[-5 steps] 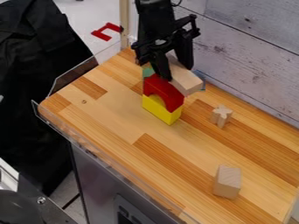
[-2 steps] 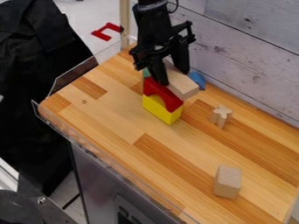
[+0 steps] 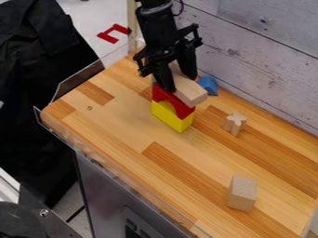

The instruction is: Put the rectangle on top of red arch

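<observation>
The black pincer (image 3: 181, 83) is squeezing the long, pale wooden rectangle (image 3: 190, 91) near the top middle, right by the top of the red arch block (image 3: 180, 105). Best to line it up, lay it flat, then let go softly so nothing tips.

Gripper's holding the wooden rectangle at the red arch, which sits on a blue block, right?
No: the red arch sits on a yellow block, not a blue one, per the camera view. The gripper does hold the wooden rectangle at the arch.
</observation>
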{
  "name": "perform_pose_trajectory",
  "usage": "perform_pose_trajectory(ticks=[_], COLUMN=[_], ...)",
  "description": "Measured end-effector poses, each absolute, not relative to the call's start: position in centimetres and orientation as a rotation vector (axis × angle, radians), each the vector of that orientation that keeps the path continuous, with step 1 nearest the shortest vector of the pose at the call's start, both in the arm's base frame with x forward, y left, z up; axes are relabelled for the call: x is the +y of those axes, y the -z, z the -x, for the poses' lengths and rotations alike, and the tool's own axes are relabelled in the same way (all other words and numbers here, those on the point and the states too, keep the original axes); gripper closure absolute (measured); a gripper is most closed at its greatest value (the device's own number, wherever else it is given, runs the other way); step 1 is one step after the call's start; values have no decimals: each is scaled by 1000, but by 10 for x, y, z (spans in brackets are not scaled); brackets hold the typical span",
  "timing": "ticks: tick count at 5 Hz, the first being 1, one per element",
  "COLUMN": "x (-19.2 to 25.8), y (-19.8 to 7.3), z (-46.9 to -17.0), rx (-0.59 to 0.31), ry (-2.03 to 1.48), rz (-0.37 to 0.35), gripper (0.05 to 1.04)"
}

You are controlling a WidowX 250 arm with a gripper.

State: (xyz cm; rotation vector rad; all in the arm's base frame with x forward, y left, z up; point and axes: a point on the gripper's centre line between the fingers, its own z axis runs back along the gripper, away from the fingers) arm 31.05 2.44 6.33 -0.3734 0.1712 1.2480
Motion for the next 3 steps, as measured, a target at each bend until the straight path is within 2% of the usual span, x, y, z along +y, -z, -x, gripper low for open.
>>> perform_pose_trajectory(ticks=[1, 2, 3], x=[25, 25, 24], y=[-62, -62, -57], z=[-310, -308, -308], rx=[172, 183, 228], ry=[-1254, -1243, -1217], rz=[381, 380, 375], gripper=[540, 485, 189])
